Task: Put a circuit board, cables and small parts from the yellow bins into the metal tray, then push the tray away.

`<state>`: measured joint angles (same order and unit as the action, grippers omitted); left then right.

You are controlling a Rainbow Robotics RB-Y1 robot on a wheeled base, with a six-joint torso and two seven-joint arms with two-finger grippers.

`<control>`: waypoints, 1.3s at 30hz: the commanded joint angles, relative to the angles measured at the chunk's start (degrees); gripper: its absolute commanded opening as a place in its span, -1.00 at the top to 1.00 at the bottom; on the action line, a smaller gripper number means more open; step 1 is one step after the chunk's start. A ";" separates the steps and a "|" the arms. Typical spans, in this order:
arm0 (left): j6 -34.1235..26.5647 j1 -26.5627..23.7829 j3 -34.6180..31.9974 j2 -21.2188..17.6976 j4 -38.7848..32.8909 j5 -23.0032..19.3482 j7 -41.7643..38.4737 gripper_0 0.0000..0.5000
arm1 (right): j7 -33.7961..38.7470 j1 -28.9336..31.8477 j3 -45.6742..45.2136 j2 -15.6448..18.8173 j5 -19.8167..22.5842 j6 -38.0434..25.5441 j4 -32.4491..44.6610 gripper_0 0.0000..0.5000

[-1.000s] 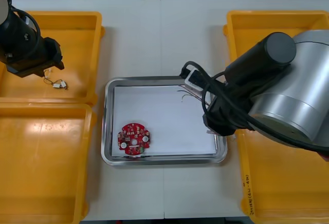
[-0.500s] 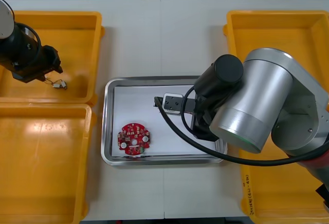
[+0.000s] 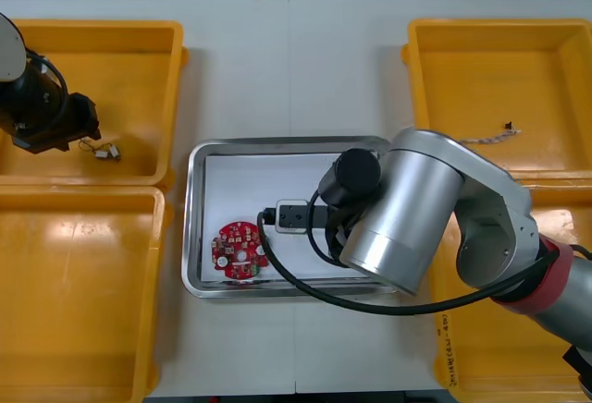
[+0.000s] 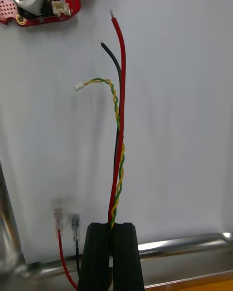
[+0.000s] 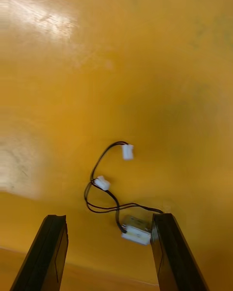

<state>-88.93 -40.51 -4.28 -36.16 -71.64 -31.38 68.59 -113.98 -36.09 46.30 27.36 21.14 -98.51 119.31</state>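
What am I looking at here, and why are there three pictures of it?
This is a two-armed robot sorting parts. The wide picture comes from a camera above its arms, looking down at a table with yellow bins on both sides and a metal tray between. A round red circuit board lies in the tray. The tall pictures come from cameras on the wrists; the black bars at their bottom are fingers. The right gripper, over the tray, is shut on a bundle of thin cables: red, black, and twisted yellow and green. The left gripper hovers open over the far left bin, fingers either side of a small black cable with white plugs.
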 commanded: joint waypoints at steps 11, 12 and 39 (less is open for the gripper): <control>5.70 -3.70 -1.43 -2.86 4.85 0.18 4.89 -1.00 | -2.47 -2.05 6.17 -0.81 -2.60 5.79 -3.12 1.00; 6.05 -3.70 -1.43 -2.60 5.11 0.09 4.89 -1.00 | -2.65 -2.05 6.17 -0.90 -2.51 6.49 -3.91 1.00; 8.16 -4.84 -1.52 0.04 7.04 0.80 5.33 1.00 | -5.11 -3.28 7.40 -1.08 -0.75 8.69 -6.46 -1.00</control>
<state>-81.45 -41.48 -4.28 -36.42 -64.21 -31.05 68.63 -117.21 -37.13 52.84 27.26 19.93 -90.21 112.26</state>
